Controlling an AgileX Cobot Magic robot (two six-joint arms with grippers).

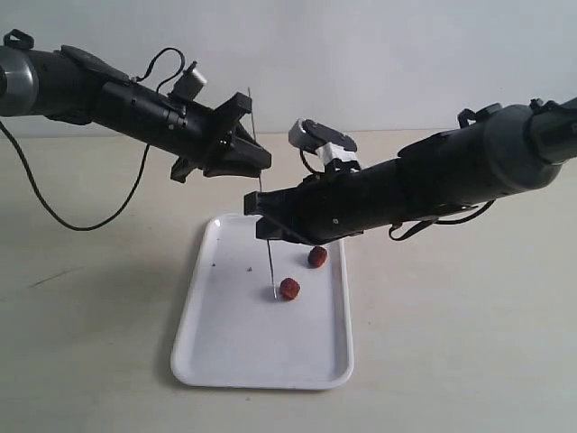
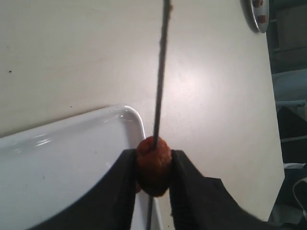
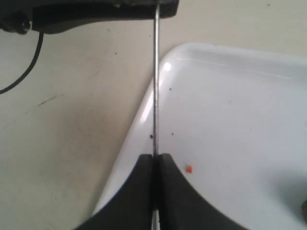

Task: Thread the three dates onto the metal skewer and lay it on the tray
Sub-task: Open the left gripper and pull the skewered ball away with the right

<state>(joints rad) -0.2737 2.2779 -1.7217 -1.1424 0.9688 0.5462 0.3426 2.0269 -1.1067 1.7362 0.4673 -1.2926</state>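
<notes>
- Left wrist view showed one small, wrinkled, reddish-brown date (image 2: 153, 165) pinched between the left jaws, which stood at a narrow gap filled by the fruit.
- The thin, straight, dark grey metal skewer (image 2: 160, 81) entered that date from one side. A sliver of rod showed on the far side of it, so this first date looked pierced right through.
- The right jaws were closed tight on the skewer, further down the rod than the date. They held it nearly upright, with its lower tip hanging over the flat white rectangular tray (image 1: 207, 343) with rounded corners and a low rim.
- In the exterior view the two other dates lay loose on the tray. One (image 1: 289, 289) was just beside the skewer's tip, and the other (image 1: 317, 257) was near it, close under the right arm.
- The tray rested on a pale beige bench (image 1: 90, 361), and the skewer was held clear above both.
- By my reckoning the threading was about a third done, with one date on the rod and two not yet picked up.
- Laying the loaded skewer on the tray had not begun.
- Whether the threaded date sat at its final place along the rod could not be told.
</notes>
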